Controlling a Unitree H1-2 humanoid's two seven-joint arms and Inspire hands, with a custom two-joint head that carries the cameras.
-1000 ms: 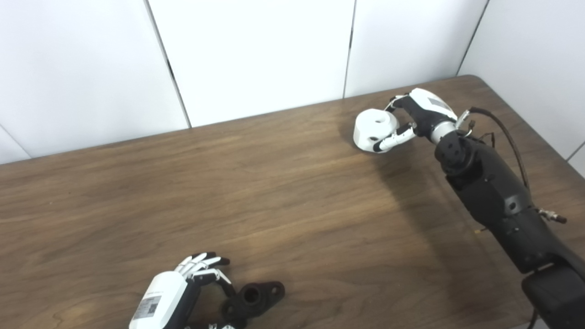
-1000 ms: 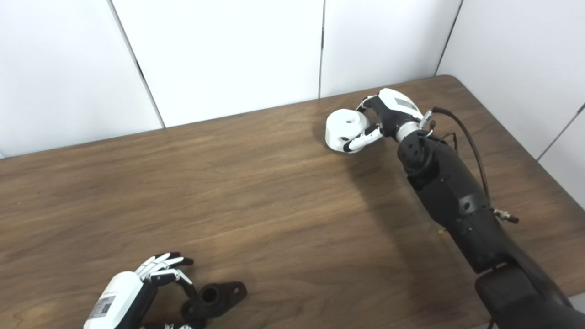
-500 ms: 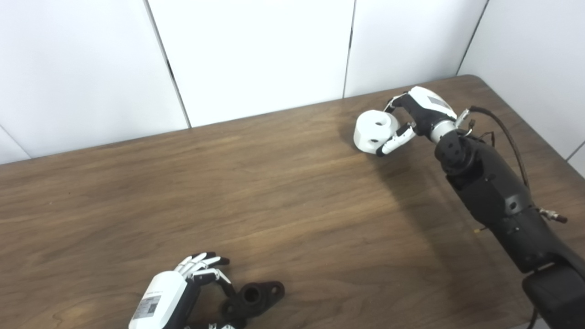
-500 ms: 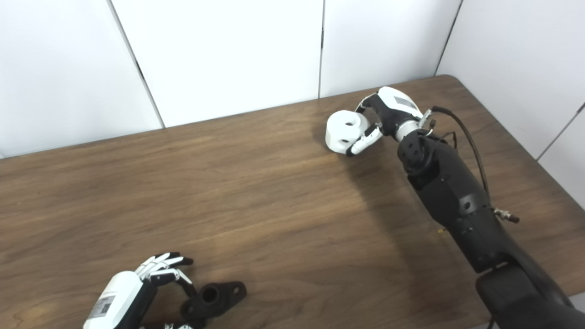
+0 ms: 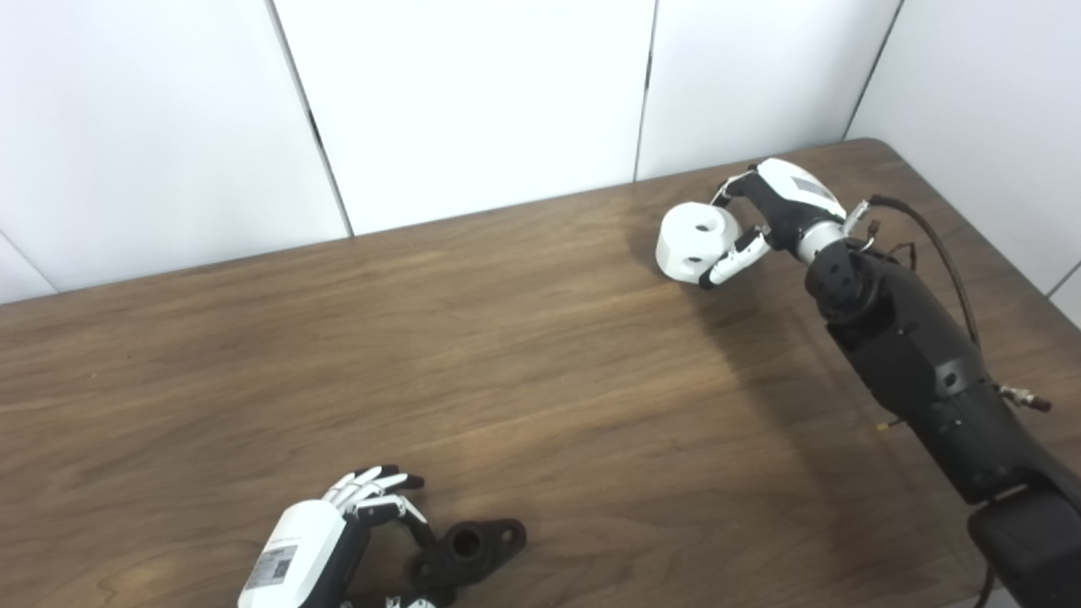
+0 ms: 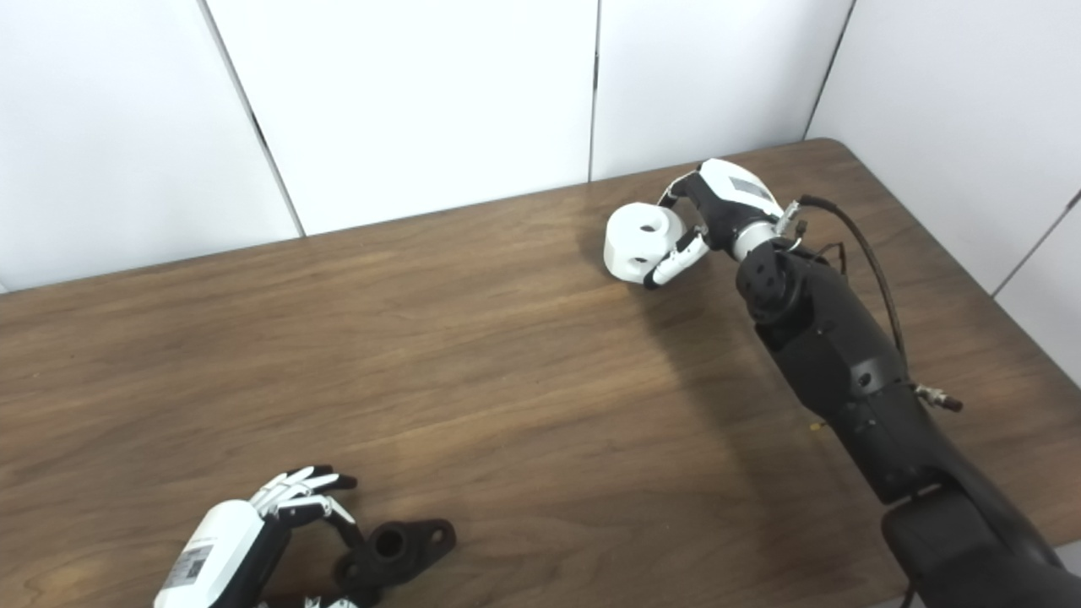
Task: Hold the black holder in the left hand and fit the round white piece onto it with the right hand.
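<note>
My right hand (image 5: 773, 215) pinching white piece (image 5: 694, 241), now tilted and lifting off table (image 5: 540, 355): pickup working. Left hand (image 5: 325, 545) unchanged, fingers curled beside holder (image 5: 466, 551), grip unclear.

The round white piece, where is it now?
The round white piece sits far right, near the wooden table's back edge, gripped by the right hand.
</note>
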